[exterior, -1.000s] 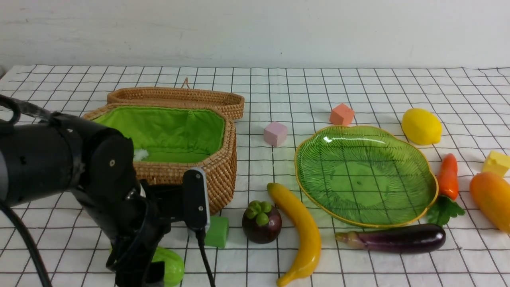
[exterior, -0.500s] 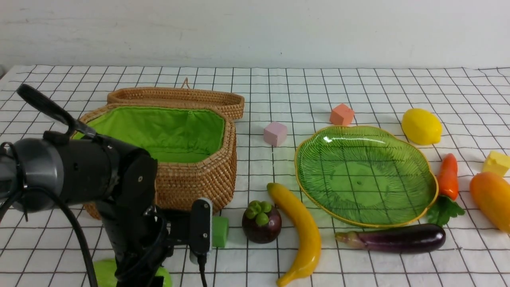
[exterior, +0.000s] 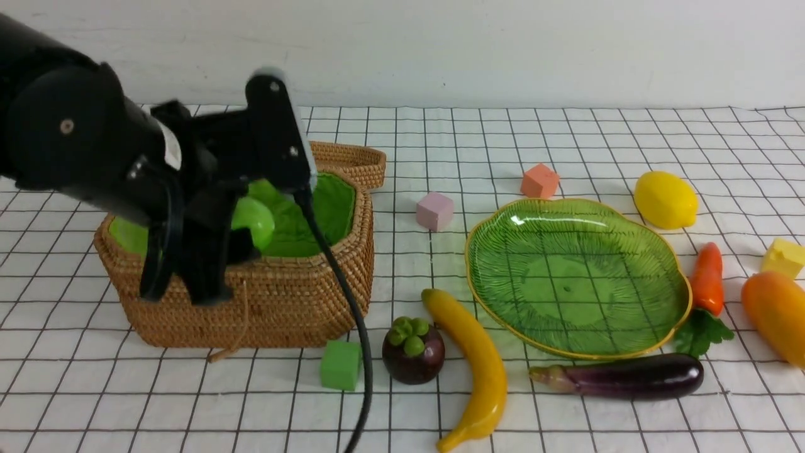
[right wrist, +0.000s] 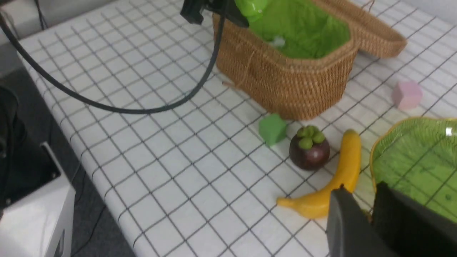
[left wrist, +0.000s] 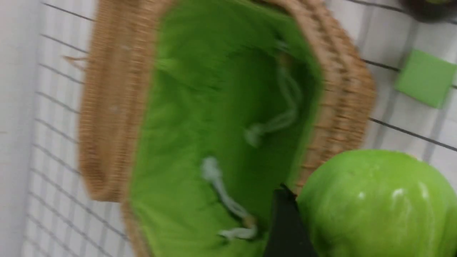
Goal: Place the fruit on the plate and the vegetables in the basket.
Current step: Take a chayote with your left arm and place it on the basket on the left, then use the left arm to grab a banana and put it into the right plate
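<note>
Nearest the robot's edge lie banana [exterior: 475, 371], eggplant [exterior: 622, 376] & mangosteen [exterior: 413, 352] on checked cloth [exterior: 566, 138]. R gripper [right wrist: 362, 192] hangs high above the table, jaws narrow, nothing btwn. Further back: plate [exterior: 566, 277] w/ carrot [exterior: 707, 283] & mango [exterior: 777, 314] to its right. L gripper [exterior: 220, 251] clamps gourd [exterior: 255, 220] over basket [exterior: 283, 302]. Lemon [exterior: 665, 199] sits farthest.

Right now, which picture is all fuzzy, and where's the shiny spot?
Left wrist view: fuzziest, the basket weave smears and the gourd looks soft. Front view: mostly crisp, with a white glint on the plate. Right wrist view: slightly soft, the right hand darkest and blurriest.
</note>
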`<state>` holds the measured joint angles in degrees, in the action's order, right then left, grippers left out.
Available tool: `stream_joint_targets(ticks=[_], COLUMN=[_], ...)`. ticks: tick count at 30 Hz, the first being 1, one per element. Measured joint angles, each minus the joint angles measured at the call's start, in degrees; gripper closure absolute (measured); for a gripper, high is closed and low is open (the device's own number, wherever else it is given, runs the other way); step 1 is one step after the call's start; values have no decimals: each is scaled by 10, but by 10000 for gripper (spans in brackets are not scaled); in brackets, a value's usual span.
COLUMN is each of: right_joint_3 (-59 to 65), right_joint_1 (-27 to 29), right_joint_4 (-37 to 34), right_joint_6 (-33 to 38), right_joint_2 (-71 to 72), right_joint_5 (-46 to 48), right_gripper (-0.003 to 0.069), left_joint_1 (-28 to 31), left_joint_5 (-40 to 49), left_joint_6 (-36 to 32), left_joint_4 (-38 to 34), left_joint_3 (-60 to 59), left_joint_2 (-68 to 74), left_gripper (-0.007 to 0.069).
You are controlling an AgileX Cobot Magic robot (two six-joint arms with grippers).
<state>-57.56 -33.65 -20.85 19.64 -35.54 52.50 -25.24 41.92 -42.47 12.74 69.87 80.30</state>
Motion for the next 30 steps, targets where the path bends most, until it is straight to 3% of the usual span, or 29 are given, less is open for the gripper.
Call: stream_joint_targets(ticks=[8,11,15,18,21,22,23,24,26,27,28,29,30], right_joint_3=[0,0,0,0,0,0,0,-4,-8,-19,-24,-27,-36], right_joint_1=[0,0,0,0,0,0,0,0,0,0,0,0,0], right_joint_4=[-11,-18,-20,-20,-18,-13,-10,9,24,57,72,79,106], right_joint_6=[-8,-8,-8,-8,-10,-21,-26,-58,-75,-117,-140,-145,-173], right_joint_2=[0,0,0,0,1,1,1,3,4,4,4,4,4], right_joint_5=[-18,-13,-8,-8,-4,1,4,24,37,76,95,104,140], right_gripper=[511,509,508,508,508,508,508,508,508,508,507,506,504], left_joint_1=[49,49,49,49,49,49,49,49,46,32,17,13,-28], left_joint_5=[-143,-168,-164,-138,-85,-53,-49,-19,-6,15,29,32,54], left_joint_6=[4,5,13,36,106,173,183,264,302,350,366,369,383], left_joint_4=[38,46,49,47,3,-47,-55,-127,-165,-217,-236,-238,-252], left_joint_3=[11,11,11,11,11,11,11,11,11,11,11,11,12], left_joint_2=[87,100,99,94,77,62,60,40,30,18,13,12,11], left_gripper=[190,105,-27,-39,-8,40,48,150,217,342,424,440,558])
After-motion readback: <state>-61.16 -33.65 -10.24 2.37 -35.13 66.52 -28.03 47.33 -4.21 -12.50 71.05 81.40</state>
